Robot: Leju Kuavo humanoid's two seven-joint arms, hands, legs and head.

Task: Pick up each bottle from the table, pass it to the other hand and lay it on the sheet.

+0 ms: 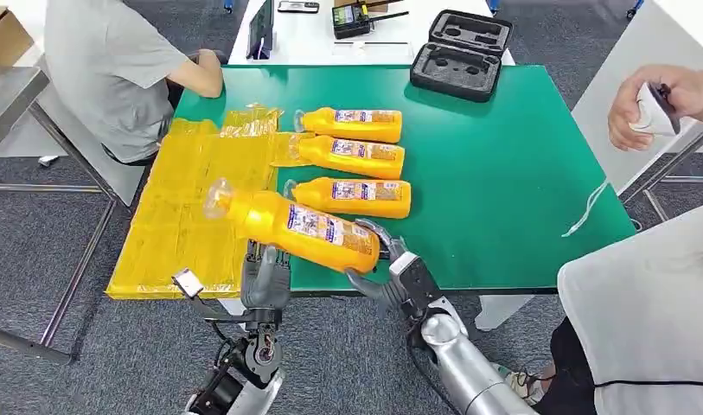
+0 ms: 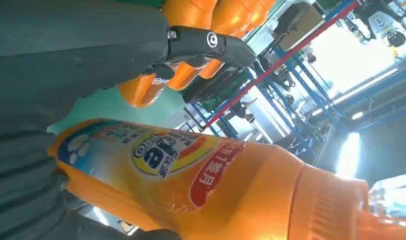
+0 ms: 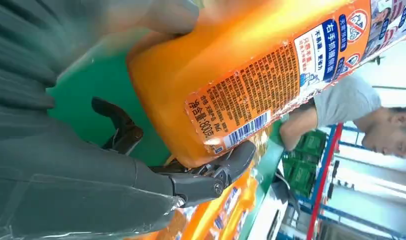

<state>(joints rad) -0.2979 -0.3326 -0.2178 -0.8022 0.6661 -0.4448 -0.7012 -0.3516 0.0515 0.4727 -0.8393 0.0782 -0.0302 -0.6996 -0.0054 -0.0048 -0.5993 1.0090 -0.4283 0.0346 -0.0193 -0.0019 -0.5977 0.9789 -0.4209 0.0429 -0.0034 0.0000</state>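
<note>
The right hand (image 1: pixel 389 275) grips the base of a bottle (image 1: pixel 297 226), fingers wrapped around its bottom end. The left hand (image 1: pixel 265 275) sits under the bottle's middle, fingers up against it; whether it grips cannot be told. The bottle hangs tilted over the tabletop's (image 1: pixel 503 173) near edge, cap toward the yellow sheet (image 1: pixel 183 216). Three more bottles (image 1: pixel 352 162) lie side by side behind it, their caps toward the sheet.

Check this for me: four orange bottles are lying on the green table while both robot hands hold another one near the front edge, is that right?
Not quite. The head view shows three orange bottles lying on the green table, not four. The rest holds: the left robot hand and right robot hand hold another bottle near the front edge.
</note>
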